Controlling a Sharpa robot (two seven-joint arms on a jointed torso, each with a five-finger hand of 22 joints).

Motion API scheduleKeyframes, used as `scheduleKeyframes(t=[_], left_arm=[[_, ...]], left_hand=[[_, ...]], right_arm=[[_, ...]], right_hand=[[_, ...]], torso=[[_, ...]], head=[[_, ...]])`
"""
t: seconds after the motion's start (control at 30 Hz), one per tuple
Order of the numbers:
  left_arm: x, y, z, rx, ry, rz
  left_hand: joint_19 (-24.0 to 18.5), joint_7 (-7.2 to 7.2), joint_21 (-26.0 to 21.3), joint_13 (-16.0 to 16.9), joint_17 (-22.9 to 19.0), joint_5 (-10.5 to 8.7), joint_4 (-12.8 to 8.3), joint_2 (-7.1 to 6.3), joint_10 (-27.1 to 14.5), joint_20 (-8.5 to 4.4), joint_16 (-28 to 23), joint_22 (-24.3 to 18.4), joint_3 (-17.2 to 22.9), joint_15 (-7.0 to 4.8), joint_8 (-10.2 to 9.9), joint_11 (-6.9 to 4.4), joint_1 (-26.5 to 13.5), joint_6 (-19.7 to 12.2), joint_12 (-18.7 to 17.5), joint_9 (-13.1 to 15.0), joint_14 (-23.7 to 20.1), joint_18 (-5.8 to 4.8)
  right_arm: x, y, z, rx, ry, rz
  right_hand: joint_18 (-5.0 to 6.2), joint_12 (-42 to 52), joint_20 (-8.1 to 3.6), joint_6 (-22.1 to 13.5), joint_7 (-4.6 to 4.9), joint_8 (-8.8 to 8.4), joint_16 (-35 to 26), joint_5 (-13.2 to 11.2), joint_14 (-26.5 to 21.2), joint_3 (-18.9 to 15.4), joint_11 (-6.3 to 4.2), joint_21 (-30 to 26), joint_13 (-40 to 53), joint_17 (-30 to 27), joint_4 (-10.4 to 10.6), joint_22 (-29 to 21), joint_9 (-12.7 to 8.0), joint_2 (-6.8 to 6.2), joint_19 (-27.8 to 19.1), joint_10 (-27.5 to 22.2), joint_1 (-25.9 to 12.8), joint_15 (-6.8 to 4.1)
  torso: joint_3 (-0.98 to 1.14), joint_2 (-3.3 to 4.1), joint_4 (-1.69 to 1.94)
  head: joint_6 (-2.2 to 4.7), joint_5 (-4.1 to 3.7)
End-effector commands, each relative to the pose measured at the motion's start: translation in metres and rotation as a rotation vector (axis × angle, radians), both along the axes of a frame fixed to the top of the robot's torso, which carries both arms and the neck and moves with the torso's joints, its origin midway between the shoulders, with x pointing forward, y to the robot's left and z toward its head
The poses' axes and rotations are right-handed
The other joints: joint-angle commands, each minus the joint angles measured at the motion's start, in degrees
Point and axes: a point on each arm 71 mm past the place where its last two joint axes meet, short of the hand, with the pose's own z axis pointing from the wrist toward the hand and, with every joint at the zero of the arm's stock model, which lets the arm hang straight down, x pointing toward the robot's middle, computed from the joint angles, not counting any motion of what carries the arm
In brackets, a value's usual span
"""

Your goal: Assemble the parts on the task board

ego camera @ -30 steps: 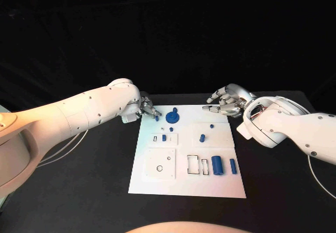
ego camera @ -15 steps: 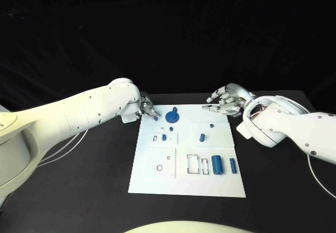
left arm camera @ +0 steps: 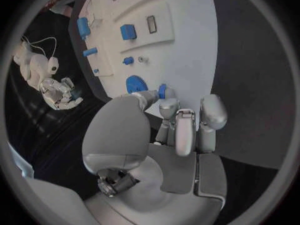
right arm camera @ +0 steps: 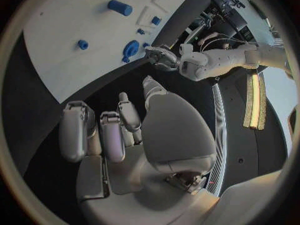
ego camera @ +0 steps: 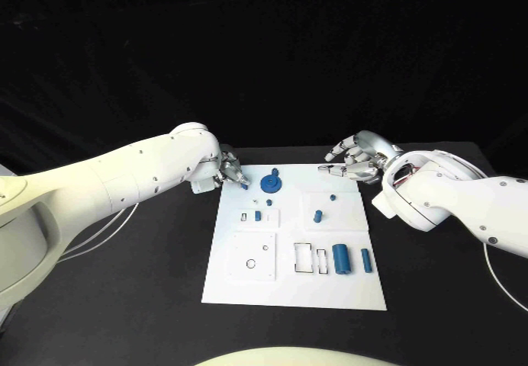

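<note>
The white task board [ego camera: 330,293] lies mid-table with blue parts on it. At the board's far left corner my left hand [ego camera: 228,169] pinches a small blue part [left arm camera: 162,90] between thumb and fingertip, just above the board and close beside a round blue piece [ego camera: 271,182]. That round piece [left arm camera: 135,83] also shows past the fingers [left arm camera: 177,127] in the left wrist view. Off the far right corner, over the black table, my right hand [ego camera: 352,164] hovers with loosely bent fingers [right arm camera: 103,135] and nothing in it.
Small blue pegs [ego camera: 258,216] [ego camera: 317,216] stand in the board's middle blocks, and two blue cylinders [ego camera: 342,258] [ego camera: 365,259] lie near its right edge beside dark-outlined rectangular slots [ego camera: 303,258]. Black table [ego camera: 121,305] surrounds the board on all sides.
My left hand has drawn its small blue part very slightly back towards the board's far left corner. The right hand and the parts on the board have stayed put.
</note>
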Motion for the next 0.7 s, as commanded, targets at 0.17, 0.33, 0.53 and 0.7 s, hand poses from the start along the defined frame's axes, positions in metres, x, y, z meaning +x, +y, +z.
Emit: scheduleKeyframes(t=[0.17, 0.33, 0.53, 0.7], left_arm=[[-0.004, 0.006, 0.004, -0.088, -0.021, 0.043], [-0.018, 0.009, 0.008, -0.111, -0.033, 0.035], [-0.039, 0.011, 0.014, -0.129, -0.051, 0.006], [-0.06, 0.009, 0.015, -0.135, -0.073, -0.033]], left_hand=[[0.1, -0.08, 0.3, -0.1, 8.6, 0.2, -4.6, -0.12, 0.4, -0.39, 0.2, 0.2, 7.4, -0.37, 2.0, -0.27, 0.3, -0.7, -0.3, 5.1, 4.3, -0.35], [0.3, -0.14, 0.6, 0.2, 8.7, 0.22, -5.3, -0.47, 0.8, -0.45, 0.2, 0.6, 8.8, -0.43, 2.5, -0.33, -0.3, -0.7, -0.1, 5.5, 4.3, -0.42], [0.8, -0.29, 0.9, 0.7, 9.1, 0.25, -6.0, -1.01, 1.4, -0.54, 0.3, 1.2, 10.1, -0.56, 2.8, -0.48, -1.0, -0.4, 0.2, 5.9, 4.5, -0.53], [1.4, -0.49, 1.3, 1.1, 9.2, 0.27, -6.8, -1.7, 2.1, -0.69, 0.4, 1.9, 11.6, -0.75, 3.1, -0.7, -1.6, -0.1, 0.5, 6.1, 4.6, -0.67]], right_arm=[[0.0, -0.002, 0.0, -0.003, -0.009, 0.006], [0.0, -0.006, 0.0, -0.004, -0.007, -0.002], [0.0, -0.01, 0.0, -0.003, -0.004, -0.011], [0.0, -0.013, 0.0, -0.003, -0.002, -0.018]], right_hand=[[0.31, 0.0, 0.03, 0.0, -0.08, 0.21, -0.2, 0.1, 4.1, -0.4, -0.02, -0.1, 0.1, 7.8, 0.1, 6.1, 0.0, 0.33, -0.4, -0.1, -0.2, 0.0], [0.31, 0.0, 0.03, 0.0, -0.08, 0.21, -0.2, 0.1, 4.1, -0.4, -0.02, -0.1, 0.1, 7.8, 0.1, 6.1, 0.0, 0.33, -0.4, -0.1, -0.2, 0.0], [0.32, 0.0, 0.01, 0.0, -0.11, 0.29, -0.2, 0.1, 4.1, -0.4, -0.05, -0.2, 0.0, 7.7, 0.1, 6.0, 0.0, 0.45, -0.4, -0.1, -0.1, -0.02], [0.32, 0.0, 0.01, 0.0, -0.11, 0.29, -0.2, 0.1, 4.1, -0.4, -0.05, -0.2, 0.0, 7.7, 0.1, 6.0, 0.0, 0.45, -0.4, -0.1, -0.1, -0.02]], torso=[[0.01, -0.09, 0.12], [-0.03, -0.17, 0.3], [-0.09, -0.43, 0.62], [-0.17, -0.61, 0.86]], head=[[-0.11, 0.0], [-0.22, 0.03], [-0.43, 0.09], [-0.57, 0.08]])
